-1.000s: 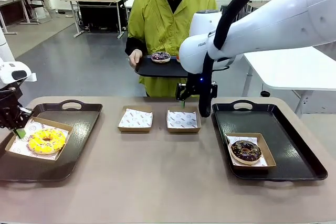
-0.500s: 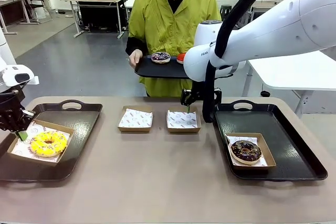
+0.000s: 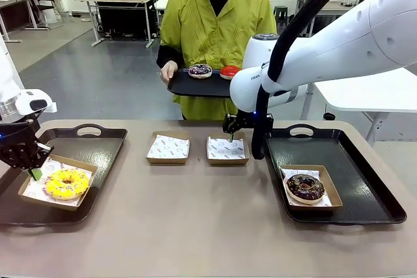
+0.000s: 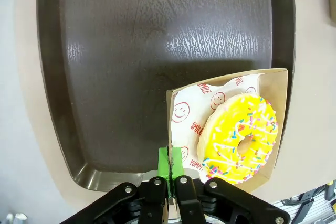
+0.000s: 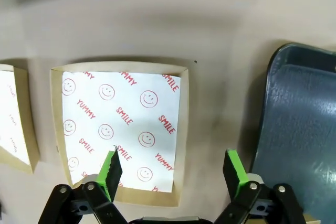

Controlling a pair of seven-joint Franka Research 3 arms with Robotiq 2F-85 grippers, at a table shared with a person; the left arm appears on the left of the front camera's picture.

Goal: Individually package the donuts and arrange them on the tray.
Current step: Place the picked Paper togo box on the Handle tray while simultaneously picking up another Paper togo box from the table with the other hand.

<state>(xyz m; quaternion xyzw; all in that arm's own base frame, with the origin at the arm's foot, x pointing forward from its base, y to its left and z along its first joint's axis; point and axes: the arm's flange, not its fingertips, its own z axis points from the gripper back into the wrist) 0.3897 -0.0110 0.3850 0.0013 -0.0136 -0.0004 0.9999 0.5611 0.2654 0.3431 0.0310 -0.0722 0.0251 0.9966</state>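
The yellow-iced donut (image 3: 65, 182) (image 4: 239, 137) lies in a paper-lined cardboard box (image 3: 73, 160) (image 4: 281, 103) on the left tray (image 3: 98, 148) (image 4: 157, 40). My left gripper (image 3: 29, 166) (image 4: 169, 161) is shut on that box's wall. The chocolate donut (image 3: 305, 187) sits boxed on the right tray (image 3: 365, 180). My right gripper (image 3: 232, 129) (image 5: 173, 170) hangs open just above an empty lined box (image 3: 227, 149) (image 5: 121, 68). Across the table a person holds a small dark tray (image 3: 186, 86) carrying the purple donut (image 3: 200, 70) and the red donut (image 3: 229, 71).
A second empty lined box (image 3: 168, 147) (image 5: 13, 114) stands left of the first at the table's middle. The right tray's edge (image 5: 304, 119) lies close beside my right gripper. Bare tabletop runs along the near side between the two trays.
My left gripper has dragged the yellow donut's box to the right and nearer on the left tray. The right arm shifted slightly right, uncovering the red donut on the person's tray.
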